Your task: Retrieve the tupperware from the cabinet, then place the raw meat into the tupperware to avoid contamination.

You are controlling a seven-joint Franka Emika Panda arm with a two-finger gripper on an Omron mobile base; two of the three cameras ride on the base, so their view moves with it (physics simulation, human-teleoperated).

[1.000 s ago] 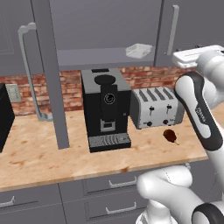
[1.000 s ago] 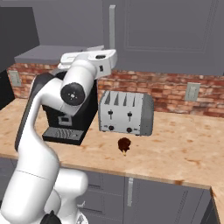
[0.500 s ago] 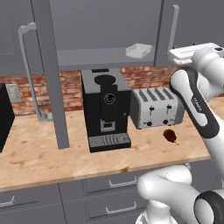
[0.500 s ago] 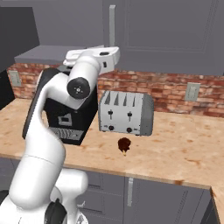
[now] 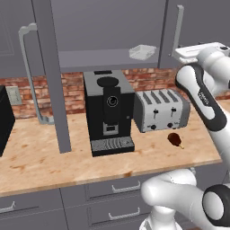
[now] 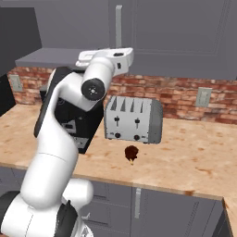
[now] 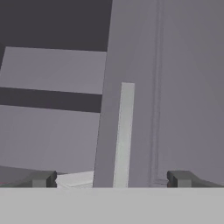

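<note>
Arm motion since a second ago lifts the hand to shelf height, so retrieval is beginning. Gripper, its fingers spread wide and empty, faces the cabinet door's handle; the tupperware sits on the open shelf, to its left (raw meat waits on the counter).

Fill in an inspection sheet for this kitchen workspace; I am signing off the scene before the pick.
Surface: wooden counter, bare at the front.
Job's things: tupperware on the open cabinet shelf; raw meat on the counter in front of the toaster.
Clutter: black coffee machine left of the toaster.
Grippers: gripper open, raised to shelf level, facing a door edge with a bar handle; its fingers hold nothing.
Cables: nothing seen.
Surroundings: brick backsplash, wall outlet, grey drawers below.
</note>
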